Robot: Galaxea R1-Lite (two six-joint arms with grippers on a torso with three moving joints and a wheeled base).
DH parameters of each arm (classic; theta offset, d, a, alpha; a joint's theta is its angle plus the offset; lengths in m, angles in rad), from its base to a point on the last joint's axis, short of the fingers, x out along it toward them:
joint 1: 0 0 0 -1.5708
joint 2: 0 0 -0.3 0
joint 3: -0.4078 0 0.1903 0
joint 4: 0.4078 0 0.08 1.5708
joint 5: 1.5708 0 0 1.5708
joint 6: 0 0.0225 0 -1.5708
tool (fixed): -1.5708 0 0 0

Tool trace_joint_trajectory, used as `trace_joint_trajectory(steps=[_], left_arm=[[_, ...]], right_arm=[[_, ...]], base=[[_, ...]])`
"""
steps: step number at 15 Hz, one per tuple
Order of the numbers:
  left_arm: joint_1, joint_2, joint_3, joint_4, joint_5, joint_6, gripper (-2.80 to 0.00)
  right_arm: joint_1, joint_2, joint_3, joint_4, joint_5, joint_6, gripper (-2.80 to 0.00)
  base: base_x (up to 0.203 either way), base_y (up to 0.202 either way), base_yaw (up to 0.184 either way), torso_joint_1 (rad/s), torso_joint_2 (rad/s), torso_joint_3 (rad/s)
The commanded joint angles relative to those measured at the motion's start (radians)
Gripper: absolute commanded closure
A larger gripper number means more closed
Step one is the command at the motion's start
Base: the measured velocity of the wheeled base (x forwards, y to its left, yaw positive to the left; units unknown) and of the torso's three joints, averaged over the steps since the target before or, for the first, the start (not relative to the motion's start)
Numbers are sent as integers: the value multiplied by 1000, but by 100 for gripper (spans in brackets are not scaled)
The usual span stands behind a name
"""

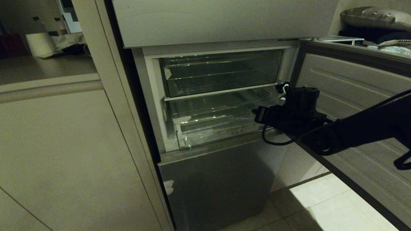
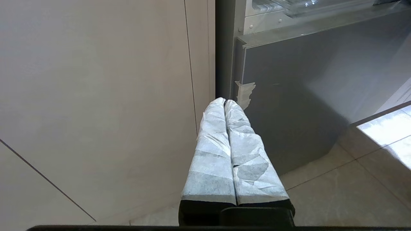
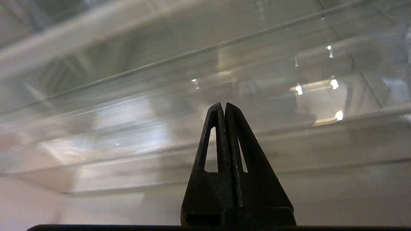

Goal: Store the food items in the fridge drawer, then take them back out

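Note:
The fridge drawer [image 1: 218, 133] is the lower clear ribbed tray in the open compartment, with whitish tape on its front left corner. My right gripper [image 1: 257, 115] reaches in from the right and hangs shut and empty over the drawer's right part. In the right wrist view its black fingers [image 3: 236, 141] are pressed together, facing the blurred clear plastic of the drawer [image 3: 128, 122]. The left gripper [image 2: 224, 101] is parked low beside the fridge's bottom door, and its white-wrapped fingers [image 2: 212, 154] are shut with nothing between them. No food items are in view.
A second clear bin [image 1: 221, 73] sits above the drawer. The compartment's door [image 1: 353, 83] stands swung open on the right, under my right arm. Below are the grey bottom door panel [image 1: 218, 179] and tiled floor [image 1: 321, 205]. A beige cabinet panel [image 1: 64, 144] fills the left.

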Motion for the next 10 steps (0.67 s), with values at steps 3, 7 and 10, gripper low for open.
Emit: trace_joint_trajectory(steps=[3,7,10], left_arm=[[0,1,0,0,0,0,0],[-1,1,0,0,0,0,0],[1,1,0,0,0,0,0]], right_arm=[[37,145,-166,-34,-78,31,0],[59,204,-254,-35,-144,42,0],[63,192,-236,-33,-159,43,0]], base=[[0,0,0,0,0,0],[0,0,0,0,0,0],[0,0,0,0,0,0]])
